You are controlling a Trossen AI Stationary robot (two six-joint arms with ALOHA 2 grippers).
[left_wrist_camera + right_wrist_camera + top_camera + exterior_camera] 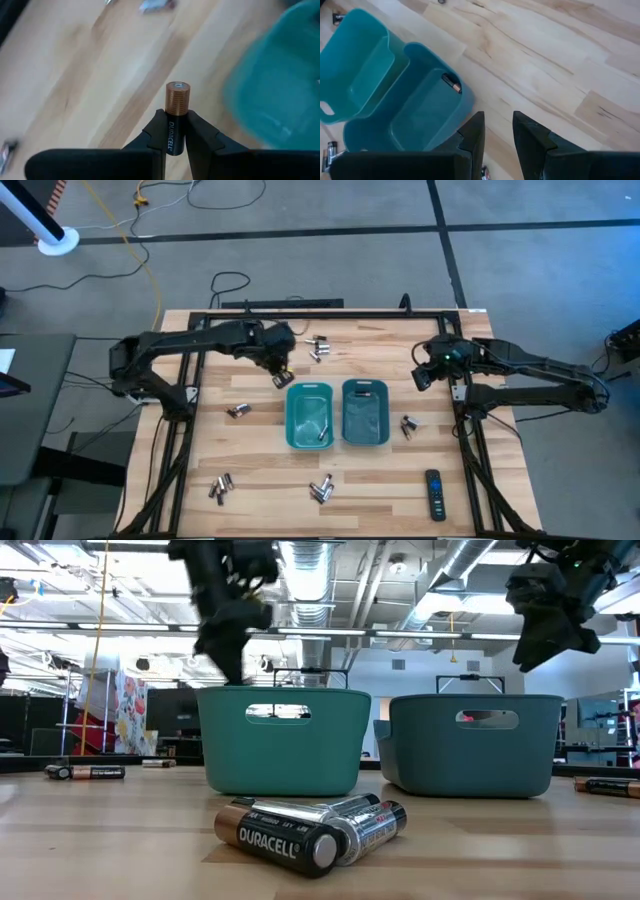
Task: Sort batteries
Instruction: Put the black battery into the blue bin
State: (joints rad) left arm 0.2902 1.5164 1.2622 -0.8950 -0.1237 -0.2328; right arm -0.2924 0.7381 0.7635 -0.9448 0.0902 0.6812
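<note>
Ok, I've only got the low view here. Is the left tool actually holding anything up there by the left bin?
Observer: Yes. The left tool is shut on a dark battery, copper end pointing out.
Operator: Is it over the bin?
Observer: Not clearly. From above it sits at the far left corner of the left bin, about on the rim.
Operator: And the right tool?
Observer: The right tool is open and empty, off to the right of the right bin.
</note>
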